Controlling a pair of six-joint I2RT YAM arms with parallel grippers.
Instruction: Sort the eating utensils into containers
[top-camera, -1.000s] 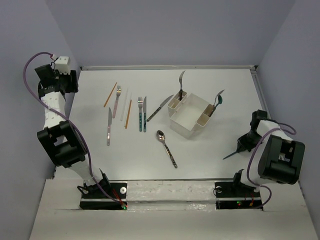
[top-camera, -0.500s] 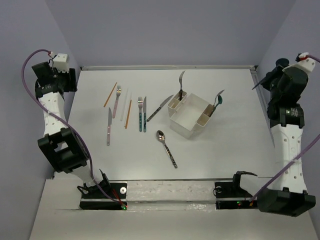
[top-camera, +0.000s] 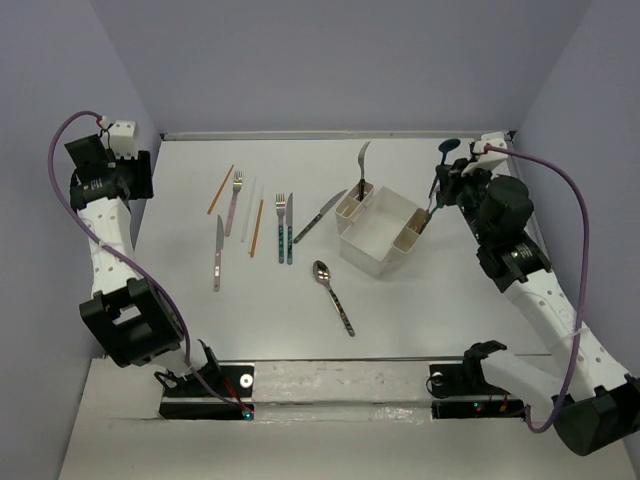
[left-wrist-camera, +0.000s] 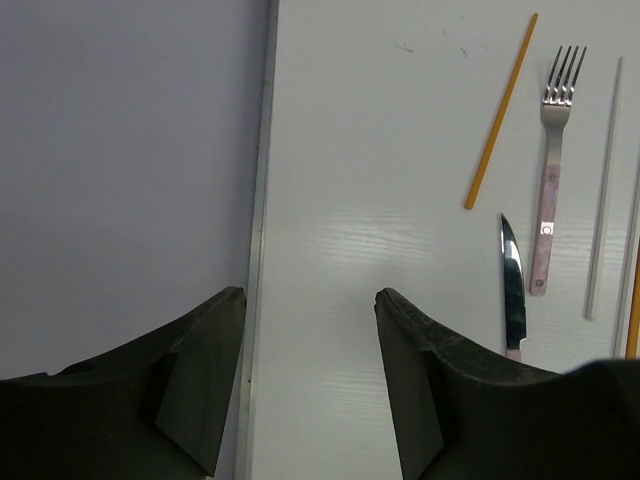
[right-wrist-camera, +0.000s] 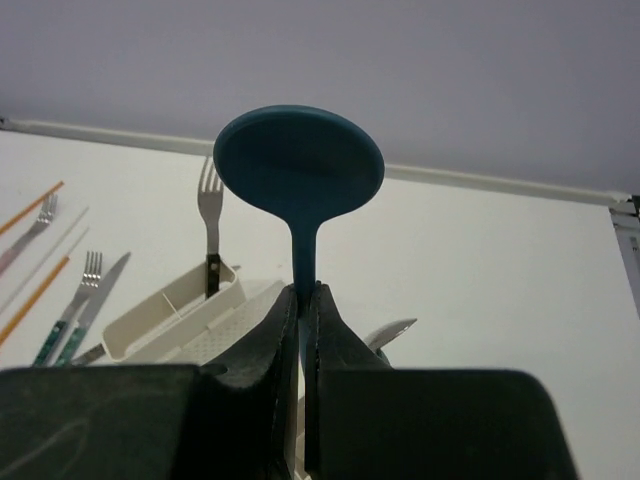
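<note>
Teal spoon is hovering bowl-up beside the caddy's right end, your right hand pinching its handle, left hand idling spread; you are probably lowering it handle-first into the end slot next.

Even, bright light; soft shadows; wrist views' near fingers blurred.

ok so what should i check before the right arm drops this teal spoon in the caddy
1. right fingers shut on teal spoon: ok
2. bowl up, handle down: ok
3. handle tip over a caddy slot: cannot tell
4. room in the right end slot, where a second spoon stands: cannot tell
5. left fingers open, far from the caddy: ok
</note>
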